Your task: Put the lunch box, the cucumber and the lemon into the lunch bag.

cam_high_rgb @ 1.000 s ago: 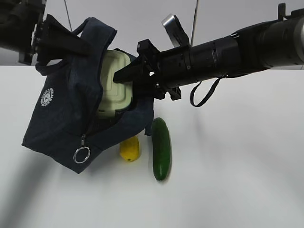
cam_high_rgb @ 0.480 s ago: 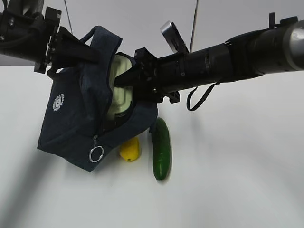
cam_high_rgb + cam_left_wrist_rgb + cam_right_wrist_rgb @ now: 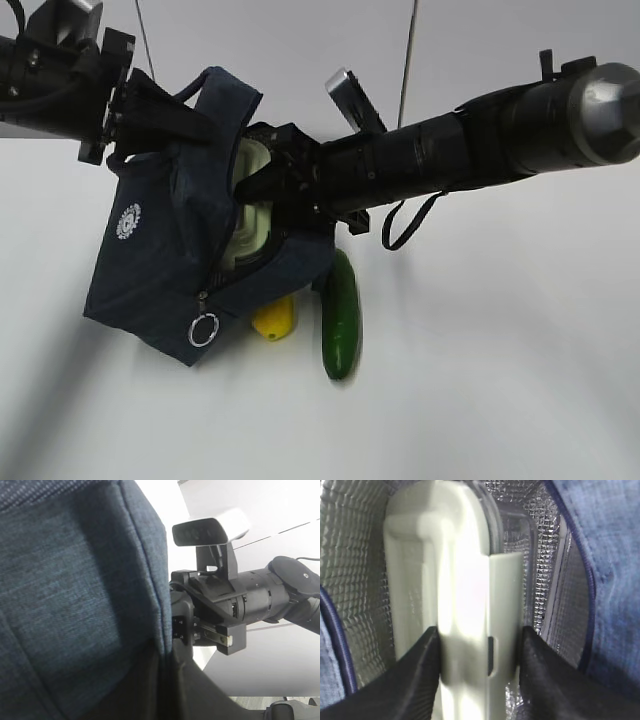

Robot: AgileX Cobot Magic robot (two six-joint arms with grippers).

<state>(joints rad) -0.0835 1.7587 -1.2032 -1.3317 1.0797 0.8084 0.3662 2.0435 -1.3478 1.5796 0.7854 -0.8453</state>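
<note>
White table | box going into bag, right gripper clamped on it | left gripper jaws unclear | next: release | lemon, cucumber beside bag.

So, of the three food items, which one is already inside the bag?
The lunch box, held by the right gripper inside the lunch bag. The lemon and cucumber lie on the table.
</note>
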